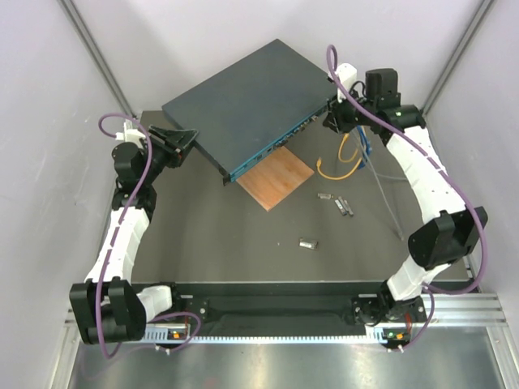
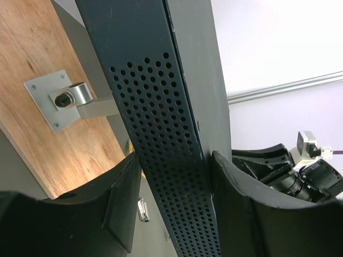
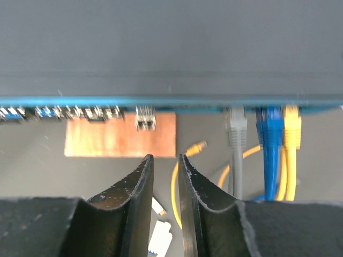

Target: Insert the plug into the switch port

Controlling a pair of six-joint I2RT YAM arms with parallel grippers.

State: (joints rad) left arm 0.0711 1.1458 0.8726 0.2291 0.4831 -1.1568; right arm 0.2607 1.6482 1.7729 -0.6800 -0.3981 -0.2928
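Seating the plug (image 3: 145, 118) in the switch (image 1: 243, 101) port
With left gripper (image 2: 176, 160) clamped on switch; right gripper (image 3: 165, 160) barely parted, empty; press plug home squarely.

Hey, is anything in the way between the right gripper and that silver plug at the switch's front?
Nothing visible. The right gripper faces the silver plug at the switch front across a bare gap; the plugged-in cables hang off to the side.
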